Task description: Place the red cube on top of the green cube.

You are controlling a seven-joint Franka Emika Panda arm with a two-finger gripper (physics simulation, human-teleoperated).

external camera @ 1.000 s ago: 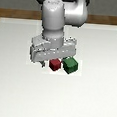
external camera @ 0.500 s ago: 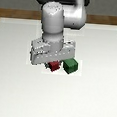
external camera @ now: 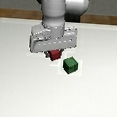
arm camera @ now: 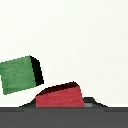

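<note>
The red cube (external camera: 55, 55) is held between the fingers of my gripper (external camera: 54, 56), just under the grey hand, and it hangs a little above the table. The gripper is shut on it. The green cube (external camera: 70, 65) sits on the white table, close beside the red cube, lower and toward the exterior view's right. The two cubes are apart. In the wrist view the red cube (arm camera: 60, 96) fills the space at my gripper (arm camera: 61, 100), and the green cube (arm camera: 20, 75) lies beside it on the table.
The white table (external camera: 22, 92) spreads all around the cubes. Its far edge meets a brown floor (external camera: 12, 13) behind the arm. Nothing else stands on it.
The gripper has risen with the red cube in it, lifting the cube off the table. The green cube has not moved.
</note>
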